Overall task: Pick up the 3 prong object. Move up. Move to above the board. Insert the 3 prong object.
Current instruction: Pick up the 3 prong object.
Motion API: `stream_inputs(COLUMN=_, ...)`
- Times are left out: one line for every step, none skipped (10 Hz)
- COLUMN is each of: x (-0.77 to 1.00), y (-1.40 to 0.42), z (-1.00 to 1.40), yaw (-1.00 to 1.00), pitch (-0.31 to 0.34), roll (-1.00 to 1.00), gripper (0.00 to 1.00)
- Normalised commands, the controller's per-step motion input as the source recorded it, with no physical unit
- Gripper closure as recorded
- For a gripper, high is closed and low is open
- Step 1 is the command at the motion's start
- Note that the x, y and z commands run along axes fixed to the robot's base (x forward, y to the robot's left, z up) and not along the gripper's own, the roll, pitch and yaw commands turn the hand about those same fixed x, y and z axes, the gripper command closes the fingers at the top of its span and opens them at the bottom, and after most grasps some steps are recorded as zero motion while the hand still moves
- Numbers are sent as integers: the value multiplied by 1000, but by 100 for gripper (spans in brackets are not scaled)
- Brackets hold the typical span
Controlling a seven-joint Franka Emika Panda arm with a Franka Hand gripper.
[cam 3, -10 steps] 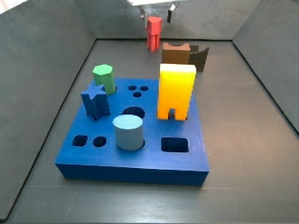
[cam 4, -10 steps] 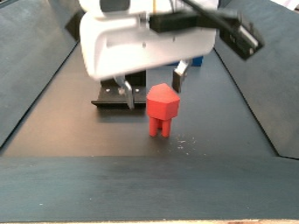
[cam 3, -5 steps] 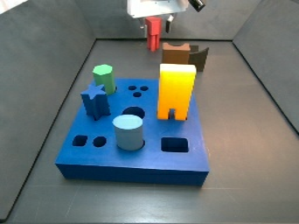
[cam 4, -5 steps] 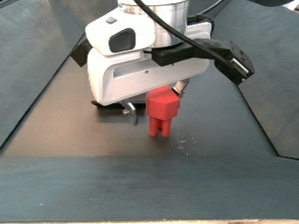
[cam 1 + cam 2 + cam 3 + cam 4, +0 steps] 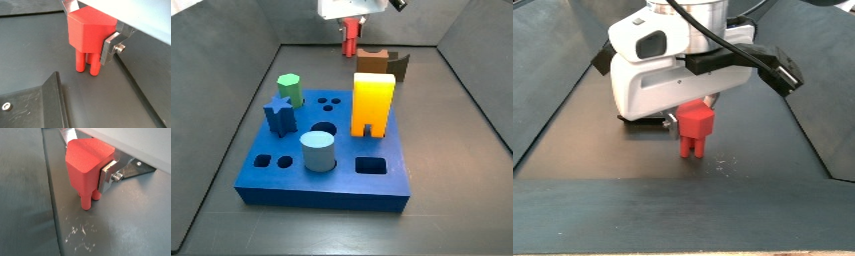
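Red 3 prong object (image 5: 88,40) sits clamped in the claw (image 5: 698,108), unlabelled, beyond the board (image 5: 331,160).

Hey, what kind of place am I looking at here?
Probably a lab test bench for robot assembly practice: a dark walled tray, a blue board with shaped holes and blocks, and a gripper holding the red 3 prong object at the tray's far end.

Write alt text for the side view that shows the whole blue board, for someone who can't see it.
At the far end of a dark bin, the gripper holds a red peg in its jaws, behind a blue board. On the board stand a yellow arch block, a green post, a blue star and a pale cylinder.
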Motion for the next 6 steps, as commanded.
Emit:
stream_inputs(x=0, y=0, z=0, yaw=0, pitch=0, roll=0, gripper=100)
stream_inputs(x=0, y=0, z=0, yaw=0, pitch=0, roll=0, gripper=100)
stream_inputs(x=0, y=0, z=0, yaw=0, pitch=0, roll=0, gripper=100)
stream_inputs(x=0, y=0, z=0, yaw=0, pitch=0, roll=0, gripper=100)
stream_inputs(x=0, y=0, z=0, yaw=0, pitch=0, roll=0, gripper=100)
stream_inputs(x=0, y=0, z=0, yaw=0, pitch=0, roll=0, gripper=100)
